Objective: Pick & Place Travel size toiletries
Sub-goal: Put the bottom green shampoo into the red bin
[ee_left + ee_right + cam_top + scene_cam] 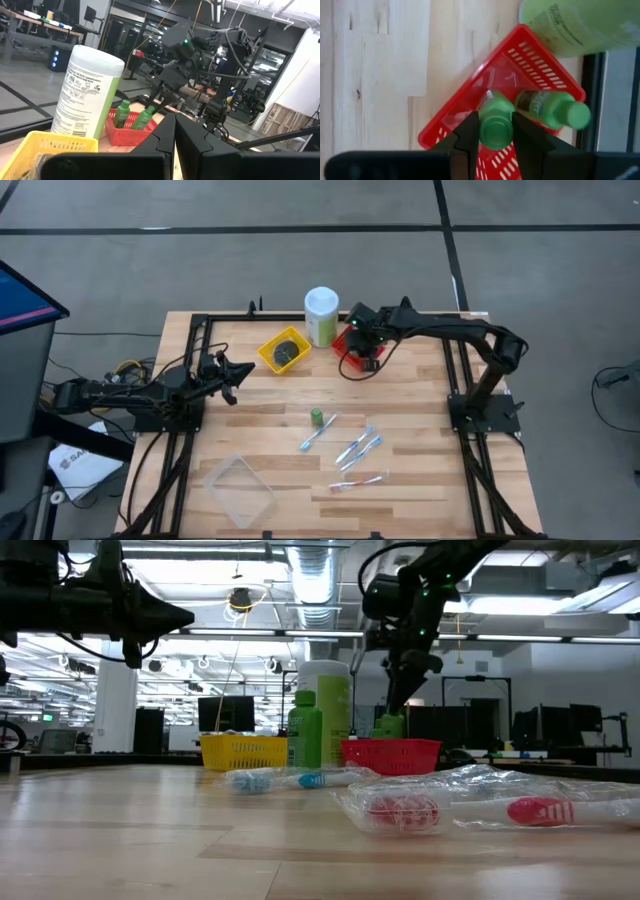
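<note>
My right gripper (496, 126) (364, 348) reaches down into the red basket (530, 65) and is shut on a small green bottle (496, 131). A second green bottle (551, 109) lies in that basket beside it. A third green bottle (316, 418) stands upright on the table. Several wrapped toothbrush sticks (352, 446) lie flat on the wood near it, one with a pink head (540, 810). A dark round tin sits in the yellow basket (268, 356). My left gripper (238, 370) (175, 137) hovers shut to the left of the yellow basket, holding nothing. My right gripper pinches the green bottle by its cap end (496, 120) between the two fingers (470, 131). It comes from above, pointing down. The bottle hangs below the fingers, slightly tilted, inside the red basket. The basket wall hides whether its lower end rests on the basket floor.
A tall pale-green canister with a white cap (321, 315) stands between the two baskets, close to my right gripper. A clear shallow tray (240, 490) lies near the table's near left corner. Black frame rails (455, 370) run along the table's sides.
</note>
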`<control>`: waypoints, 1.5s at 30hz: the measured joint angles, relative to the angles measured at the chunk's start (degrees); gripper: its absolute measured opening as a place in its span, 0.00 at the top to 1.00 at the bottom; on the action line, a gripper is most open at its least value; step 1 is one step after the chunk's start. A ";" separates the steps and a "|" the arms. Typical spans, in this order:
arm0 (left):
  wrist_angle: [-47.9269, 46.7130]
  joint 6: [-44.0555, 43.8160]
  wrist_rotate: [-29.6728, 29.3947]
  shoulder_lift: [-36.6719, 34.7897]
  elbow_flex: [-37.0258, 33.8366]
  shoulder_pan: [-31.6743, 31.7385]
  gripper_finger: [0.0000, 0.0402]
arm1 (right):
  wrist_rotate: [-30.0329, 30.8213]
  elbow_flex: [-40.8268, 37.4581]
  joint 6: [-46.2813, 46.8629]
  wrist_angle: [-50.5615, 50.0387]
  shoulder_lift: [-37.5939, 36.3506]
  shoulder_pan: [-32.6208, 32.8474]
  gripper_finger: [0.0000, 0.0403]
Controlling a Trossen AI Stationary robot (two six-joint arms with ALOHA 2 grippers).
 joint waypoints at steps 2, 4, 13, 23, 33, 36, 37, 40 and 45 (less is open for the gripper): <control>0.00 0.00 0.00 -0.01 -0.01 -0.01 0.98 | 0.22 0.50 -0.61 0.00 1.18 0.04 0.79; -0.02 0.00 0.00 0.01 0.00 0.00 0.98 | 0.61 1.06 -1.16 -0.07 2.24 0.02 0.79; 0.00 0.00 0.00 0.01 0.00 -0.01 0.98 | 0.71 3.91 -1.81 0.15 4.23 0.01 0.78; 0.00 0.00 0.00 -0.01 0.01 0.00 0.98 | 0.72 3.95 -3.19 1.72 4.23 -0.20 0.78; 0.00 0.00 0.01 0.00 0.01 0.00 0.98 | 0.66 3.87 -3.21 2.16 6.18 -0.40 0.78; -0.01 0.00 0.01 0.01 -0.01 0.00 0.98 | 0.67 4.06 -3.22 2.18 6.74 -0.37 0.78; 0.00 -0.01 0.00 -0.01 -0.01 0.00 0.98 | 0.75 4.08 -3.27 2.00 6.72 -0.35 0.78; 0.00 0.00 0.00 0.01 0.01 0.00 0.98 | 0.68 4.03 -3.23 2.32 6.72 -0.34 0.78; 0.00 0.00 0.00 -0.01 -0.01 0.00 0.98 | 0.64 3.97 -3.25 2.40 6.52 -0.44 0.78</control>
